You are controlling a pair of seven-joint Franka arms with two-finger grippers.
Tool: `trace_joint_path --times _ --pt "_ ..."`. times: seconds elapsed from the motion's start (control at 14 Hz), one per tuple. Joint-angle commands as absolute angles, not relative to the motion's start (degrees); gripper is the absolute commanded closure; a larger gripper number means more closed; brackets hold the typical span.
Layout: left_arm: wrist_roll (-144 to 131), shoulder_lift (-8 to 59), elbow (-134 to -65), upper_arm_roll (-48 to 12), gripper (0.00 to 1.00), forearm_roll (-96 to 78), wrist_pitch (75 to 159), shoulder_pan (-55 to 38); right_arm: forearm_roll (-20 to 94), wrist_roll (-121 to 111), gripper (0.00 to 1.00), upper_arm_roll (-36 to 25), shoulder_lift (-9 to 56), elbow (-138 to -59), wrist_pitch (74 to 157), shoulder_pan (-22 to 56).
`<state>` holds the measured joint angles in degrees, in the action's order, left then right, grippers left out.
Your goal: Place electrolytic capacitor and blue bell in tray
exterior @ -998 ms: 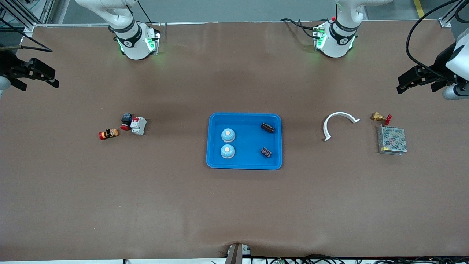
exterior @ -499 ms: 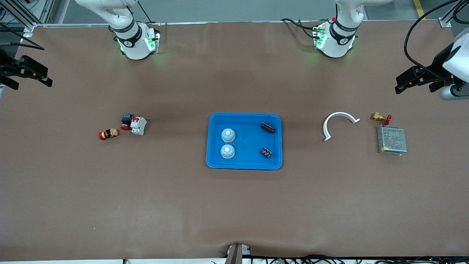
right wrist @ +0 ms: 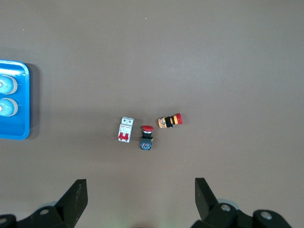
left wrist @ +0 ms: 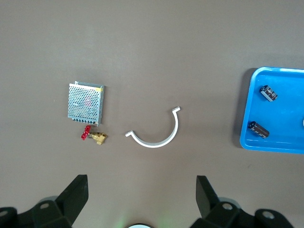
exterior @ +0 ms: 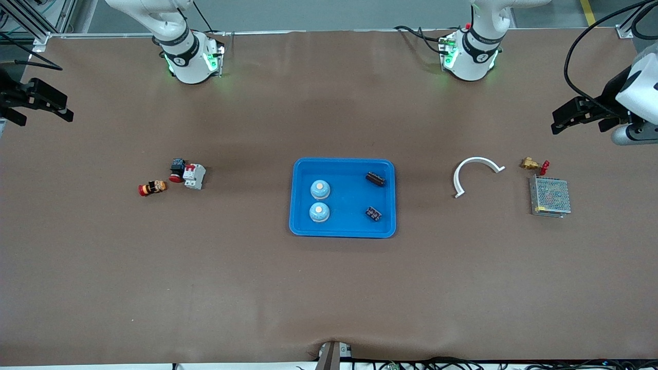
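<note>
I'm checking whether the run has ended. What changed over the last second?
Right pincer drew up and outward over its table end, then stopped; left pincer barely moved over its end. Both open, empty. Tray, both bells and both capacitors stayed put.

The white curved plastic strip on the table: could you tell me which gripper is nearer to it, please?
Left. The left gripper, open, hovers near the white curved plastic strip; the right gripper, open, waits at the table's right-arm end.

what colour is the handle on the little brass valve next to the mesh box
Red; the brass valve handle shows best in the left wrist view, beside the mesh box.
</note>
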<state>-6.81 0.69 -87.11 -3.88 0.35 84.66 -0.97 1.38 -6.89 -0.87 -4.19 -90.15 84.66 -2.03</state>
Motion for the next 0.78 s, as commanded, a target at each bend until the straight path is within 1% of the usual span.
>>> trace_joint_path --times 0.0,0.71 --pt "-6.8 1.2 -86.1 -4.0 0.0 1.5 84.7 -1.3 0.6 -6.2 0.0 -0.2 -3.4 -88.3 83.5 -3.0" --pt "-7.4 1.1 -86.2 -4.0 0.0 2.3 84.7 -1.2 0.5 -6.2 0.0 -0.4 -3.3 -88.3 83.6 -2.5"
